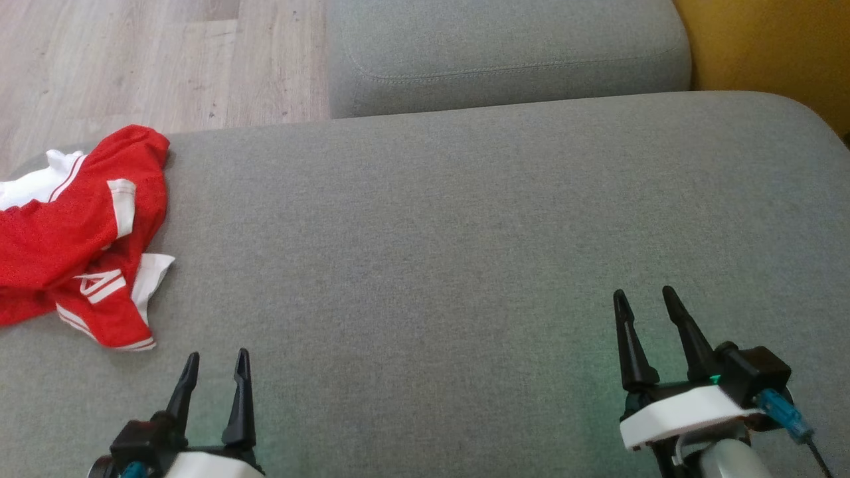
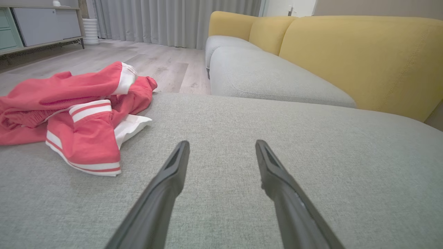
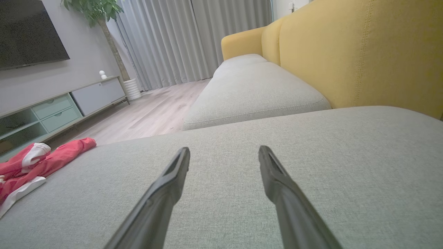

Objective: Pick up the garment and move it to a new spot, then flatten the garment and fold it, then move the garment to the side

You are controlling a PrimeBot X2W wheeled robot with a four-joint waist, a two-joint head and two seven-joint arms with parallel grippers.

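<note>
We have started nothing: the garment [image 1: 60, 239] lies crumpled at the frame's left edge on the grey sofa seat [image 1: 465, 265]. Both our jaws stand wide open, empty; pickup, flattening, folding all remain.

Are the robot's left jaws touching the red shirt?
Apart. In the left wrist view, a strip of bare grey cushion lies between the open left jaws and the red shirt. The head view shows the same gap.

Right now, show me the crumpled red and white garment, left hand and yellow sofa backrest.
crumpled red and white garment [image 1: 60, 245], head view, red fabric.
left hand [image 1: 218, 354], head view, between fingertips.
yellow sofa backrest [image 2: 363, 58], left wrist view, front face.
</note>
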